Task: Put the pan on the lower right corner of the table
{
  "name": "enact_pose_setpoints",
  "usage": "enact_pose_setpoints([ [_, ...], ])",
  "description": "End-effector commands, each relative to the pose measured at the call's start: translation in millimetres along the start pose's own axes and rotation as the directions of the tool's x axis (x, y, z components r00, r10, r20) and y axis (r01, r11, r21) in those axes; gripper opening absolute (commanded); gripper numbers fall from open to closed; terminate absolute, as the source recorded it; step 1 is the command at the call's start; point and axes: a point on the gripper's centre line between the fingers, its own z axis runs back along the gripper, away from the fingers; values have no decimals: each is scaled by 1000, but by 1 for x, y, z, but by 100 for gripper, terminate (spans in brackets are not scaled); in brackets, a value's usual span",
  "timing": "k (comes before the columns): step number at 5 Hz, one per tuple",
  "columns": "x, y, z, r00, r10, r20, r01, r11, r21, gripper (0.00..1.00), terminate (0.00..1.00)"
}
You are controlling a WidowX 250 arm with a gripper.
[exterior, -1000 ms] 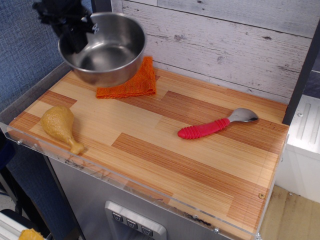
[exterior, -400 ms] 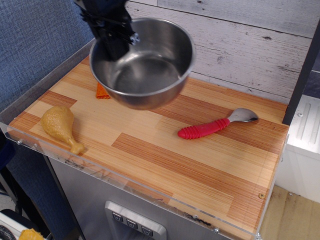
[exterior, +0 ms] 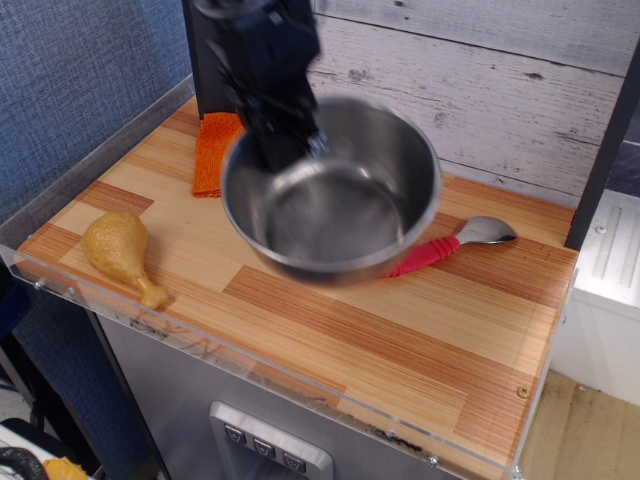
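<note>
The pan point(exterior: 335, 205), a large round deep steel bowl with a shiny grey inside, hangs in the air over the middle of the table point(exterior: 330, 330), blurred by motion. My black gripper point(exterior: 282, 128) is shut on the pan's far left rim and holds it from above. The pan covers the left end of the red-handled spoon point(exterior: 455, 244).
An orange cloth point(exterior: 215, 150) lies at the back left. A yellow toy chicken drumstick point(exterior: 120, 250) lies near the front left edge. The red-handled spoon lies at the right middle. A clear acrylic rim point(exterior: 240, 360) edges the table. A wood-plank wall stands behind.
My gripper has carried the pan from the back left corner, above the orange cloth, to the right and forward over the table's middle. The cloth's left part is uncovered again.
</note>
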Motion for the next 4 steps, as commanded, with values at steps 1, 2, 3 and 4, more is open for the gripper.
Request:
enact_pose_setpoints([
  [1,5,-22,-21,990,-141,11,141,990,28,0,0],
  [2,6,-29,-38,986,-169,-10,169,985,21,0,0],
  [3,6,-39,-59,979,-198,-40,197,980,-23,0,0],
  [4,7,-44,-71,972,-227,-53,226,974,-27,0,0],
])
